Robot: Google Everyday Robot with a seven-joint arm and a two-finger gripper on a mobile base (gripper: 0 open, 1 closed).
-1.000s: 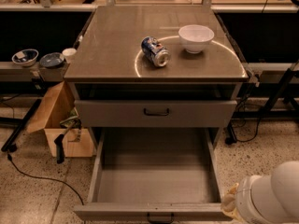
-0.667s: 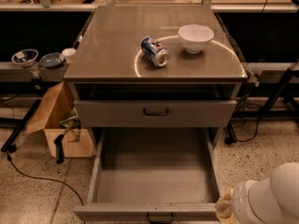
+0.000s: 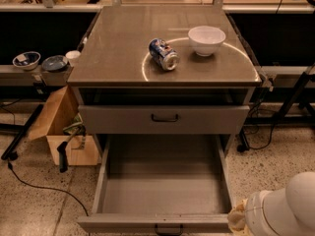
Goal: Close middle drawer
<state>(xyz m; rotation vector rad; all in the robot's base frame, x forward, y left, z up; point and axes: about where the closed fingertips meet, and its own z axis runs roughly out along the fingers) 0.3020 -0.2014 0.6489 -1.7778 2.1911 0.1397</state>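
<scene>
The wide grey metal middle drawer (image 3: 123, 223) is drawn far out of the cabinet toward 6 o'clock. Its long tray lies bare and its low front panel with the small black bar handle (image 3: 169, 228) sits at the bottom edge of the view. Directly above it at 12 o'clock, the taller-fronted grey top drawer (image 3: 206, 119) shows a dark gap under the brown cabinet top (image 3: 113, 48).

The white-shelled arm (image 3: 288, 213) fills the corner at 4 to 5 o'clock. Its tan-coloured gripper (image 3: 239, 218) lies just beside the right end of the middle drawer's front panel. Whether the claw is apart or together cannot be told.

On the cabinet top, a blue drink can (image 3: 163, 54) lies on its side. A white round bowl (image 3: 206, 39) stands upright at its 2 o'clock, close but apart.

At 9 o'clock from the open tray, an open brown cardboard box (image 3: 56, 124) stands on the speckled floor (image 3: 268, 166), near the drawer's left side rail. A thin black cable (image 3: 37, 186) runs over the floor at 8 o'clock. On a low shelf at 10 o'clock sit a patterned bowl (image 3: 26, 59), a dark dish (image 3: 55, 63) and a small white cup (image 3: 73, 57).

At 3 o'clock, slanted black frame legs (image 3: 295, 97) stand well apart from the cabinet, with open floor between them and the drawer's right rail.
</scene>
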